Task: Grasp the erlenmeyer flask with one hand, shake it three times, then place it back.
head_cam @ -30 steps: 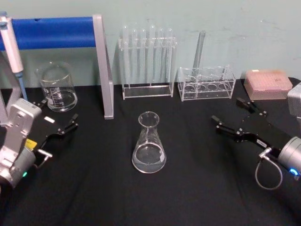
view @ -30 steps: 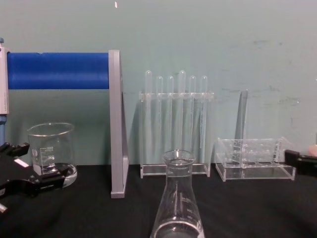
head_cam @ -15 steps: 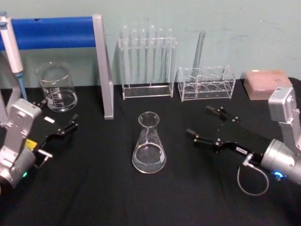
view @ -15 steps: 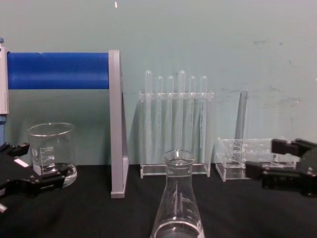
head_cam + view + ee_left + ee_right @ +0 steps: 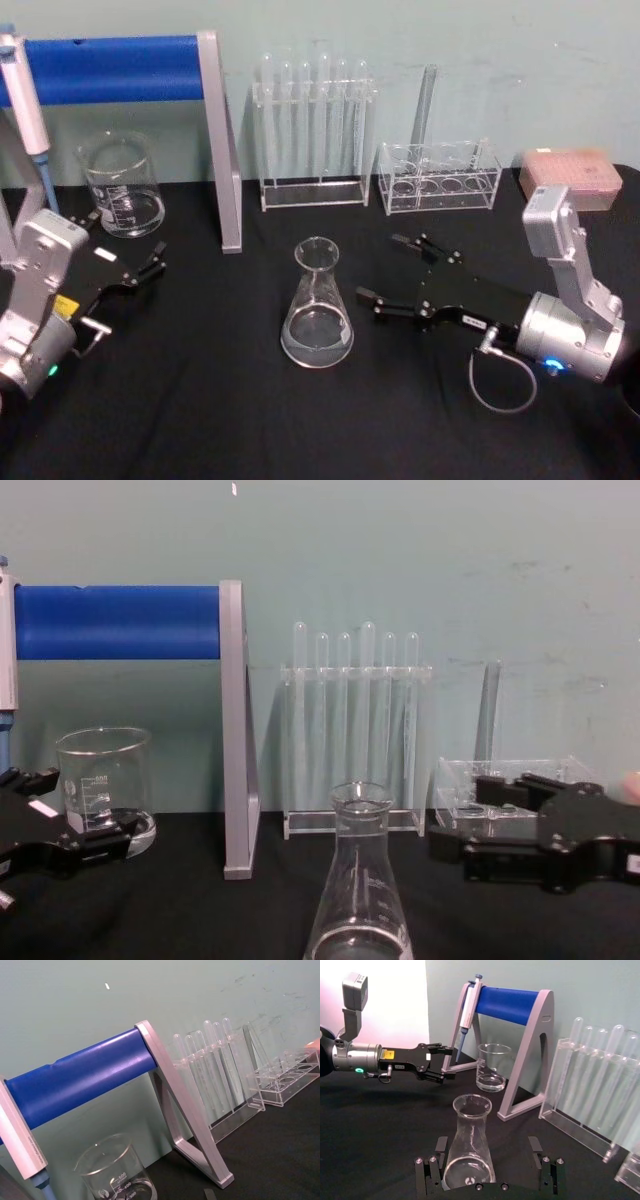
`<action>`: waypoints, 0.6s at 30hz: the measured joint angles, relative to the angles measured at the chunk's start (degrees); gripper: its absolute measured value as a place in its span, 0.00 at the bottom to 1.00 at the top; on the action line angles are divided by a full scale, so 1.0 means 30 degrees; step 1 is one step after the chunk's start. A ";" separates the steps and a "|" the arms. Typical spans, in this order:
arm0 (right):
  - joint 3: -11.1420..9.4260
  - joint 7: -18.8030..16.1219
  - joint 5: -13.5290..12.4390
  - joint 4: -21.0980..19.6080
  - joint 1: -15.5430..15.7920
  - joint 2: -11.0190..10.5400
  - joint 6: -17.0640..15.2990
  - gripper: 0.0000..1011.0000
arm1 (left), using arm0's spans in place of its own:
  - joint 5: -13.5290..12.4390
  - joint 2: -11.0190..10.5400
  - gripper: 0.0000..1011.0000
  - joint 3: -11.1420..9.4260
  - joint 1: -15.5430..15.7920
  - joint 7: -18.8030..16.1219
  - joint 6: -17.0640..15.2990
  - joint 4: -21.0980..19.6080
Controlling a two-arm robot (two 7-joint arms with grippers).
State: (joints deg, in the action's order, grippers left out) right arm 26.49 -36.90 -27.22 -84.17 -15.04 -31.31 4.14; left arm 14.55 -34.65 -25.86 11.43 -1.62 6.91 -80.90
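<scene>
Head view: the erlenmeyer flask (image 5: 318,305) stands upright in the middle of the table (image 5: 200,400). My right end effector (image 5: 380,266) is spread wide just beside it, not touching. I worry a fingertip may knock the base, or the slick taper may slip once I shake. The left end effector (image 5: 128,238) sits parked, fingers apart.
</scene>
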 joint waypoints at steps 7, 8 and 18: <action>0.0582 -0.0449 0.0003 0.1149 -0.1031 0.0760 -0.0296 0.99 | -0.0001 0.0000 0.99 0.0000 0.0001 -0.0001 0.0000 0.0000; 0.0713 -0.0533 0.0006 0.1404 -0.1248 0.0912 -0.0327 0.99 | -0.0002 0.0000 0.99 -0.0001 0.0000 0.0000 0.0000 0.0000; 0.1545 -0.1063 0.0219 0.3019 -0.2554 0.1841 -0.0252 0.99 | -0.0001 0.0000 0.99 -0.0001 0.0001 0.0000 0.0000 0.0000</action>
State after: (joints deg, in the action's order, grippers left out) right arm 31.13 -40.09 -26.57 -75.12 -22.71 -25.78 3.38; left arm 14.55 -34.65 -25.86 11.43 -1.62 6.91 -80.90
